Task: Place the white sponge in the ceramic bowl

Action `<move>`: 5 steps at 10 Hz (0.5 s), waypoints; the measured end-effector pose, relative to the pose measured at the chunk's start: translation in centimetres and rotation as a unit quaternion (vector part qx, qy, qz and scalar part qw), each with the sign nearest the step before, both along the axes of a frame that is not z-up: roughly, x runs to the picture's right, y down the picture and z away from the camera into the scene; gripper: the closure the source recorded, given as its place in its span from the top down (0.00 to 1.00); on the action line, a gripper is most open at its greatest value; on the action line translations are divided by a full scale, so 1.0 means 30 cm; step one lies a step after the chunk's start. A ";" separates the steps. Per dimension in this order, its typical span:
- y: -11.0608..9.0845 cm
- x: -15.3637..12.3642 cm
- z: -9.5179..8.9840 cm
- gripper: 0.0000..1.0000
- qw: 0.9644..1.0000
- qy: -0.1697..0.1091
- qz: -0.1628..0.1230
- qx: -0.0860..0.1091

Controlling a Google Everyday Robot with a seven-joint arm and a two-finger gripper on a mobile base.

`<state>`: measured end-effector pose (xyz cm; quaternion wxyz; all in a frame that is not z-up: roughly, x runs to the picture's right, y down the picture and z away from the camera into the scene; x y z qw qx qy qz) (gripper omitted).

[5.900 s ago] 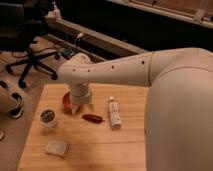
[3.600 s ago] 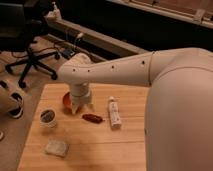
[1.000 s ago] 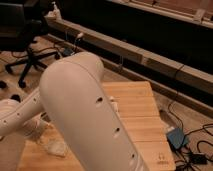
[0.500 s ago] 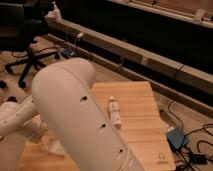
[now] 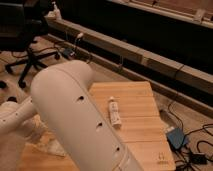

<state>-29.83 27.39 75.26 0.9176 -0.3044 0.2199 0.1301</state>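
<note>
Closest thing is the robot's big white arm [image 5: 75,115]. It sweeps across the front and left side of the wooden desk [image 5: 145,130] and blocks most of that half.

Tucked under the arm near the front-left corner is the sponge [image 5: 50,146], a pale speckled pad lying flat on the desk. Only part of it pokes out from behind the arm.

The gripper [image 5: 34,134] is low down at the left edge of the desk, just beside and slightly behind the sponge. It's partly open, but honestly no way to make out whether it's actually touching the sponge. It's just a whitish shape there.

I can't spot the bowl; the arm covers the part of the desk on that side.

Further in, about mid-desk, a long white tube [image 5: 114,111] with a label lies flat, pointing roughly from the front edge toward the back edge. It's well apart from the sponge.

Off the right edge there's a small blue box [image 5: 176,137] on the floor with dark cables around it.

Behind the desk's back-left corner stands a black office chair [image 5: 30,55]. Past that, a long pale ledge [image 5: 150,60] runs along the far side.
</note>
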 end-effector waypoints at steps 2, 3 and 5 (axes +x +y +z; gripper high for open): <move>0.024 0.001 0.002 0.65 1.000 0.001 -0.008 -0.007; 0.038 -0.003 0.004 0.65 1.000 0.002 -0.010 -0.009; 0.064 -0.018 0.012 0.65 1.000 0.003 -0.008 -0.011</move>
